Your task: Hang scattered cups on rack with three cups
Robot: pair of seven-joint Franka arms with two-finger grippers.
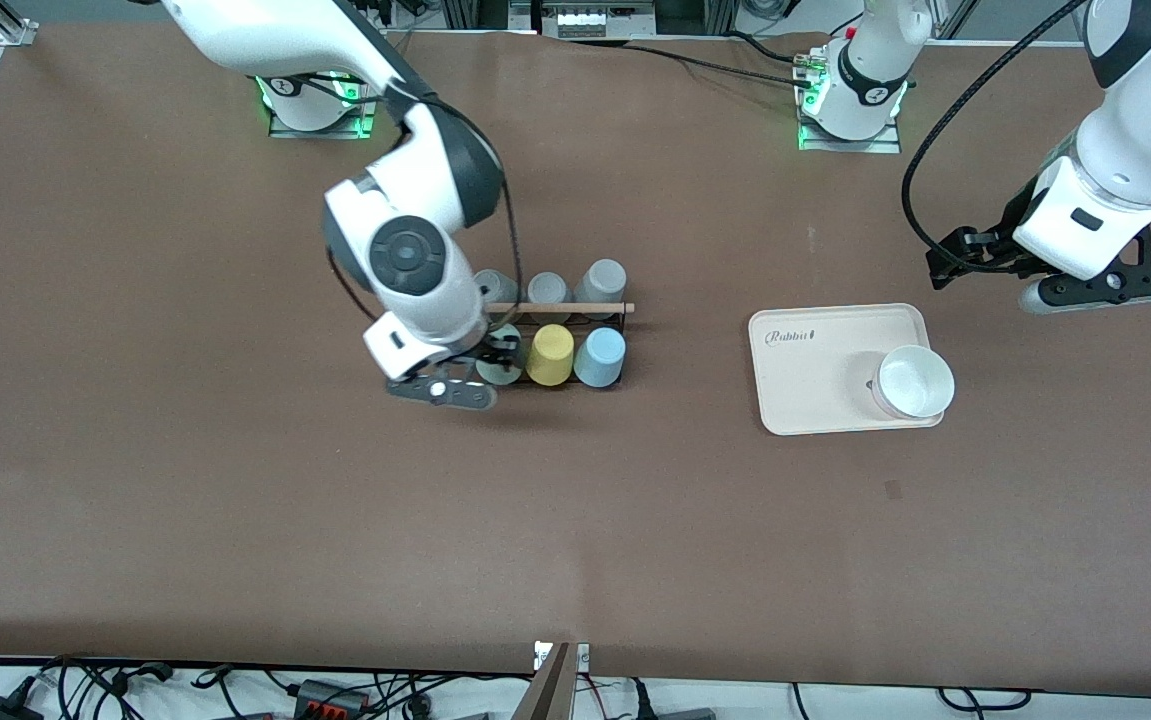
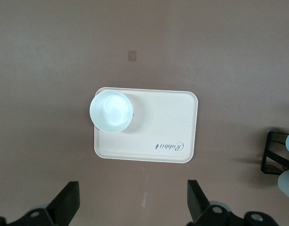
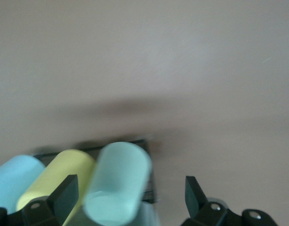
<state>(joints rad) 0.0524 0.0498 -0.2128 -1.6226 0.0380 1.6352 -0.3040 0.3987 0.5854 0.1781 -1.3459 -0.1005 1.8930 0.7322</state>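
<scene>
The black wire rack (image 1: 610,322) with its wooden rod (image 1: 560,308) stands mid-table. On its side nearer the front camera, the mint green cup (image 1: 505,372), a yellow cup (image 1: 550,355) and the light blue cup (image 1: 600,357) sit in a row. My right gripper (image 1: 495,358) is at the mint cup and partly hides it. In the right wrist view it (image 3: 130,200) is open, with the mint cup (image 3: 118,183) between the fingers and touching neither. My left gripper (image 1: 947,262) is open and empty over bare table near the tray.
Three grey cups (image 1: 547,290) sit on the rack's side farther from the front camera. A cream tray (image 1: 815,370) with a white bowl (image 1: 913,382) lies toward the left arm's end. Both show in the left wrist view, the tray (image 2: 172,117) and the bowl (image 2: 111,111).
</scene>
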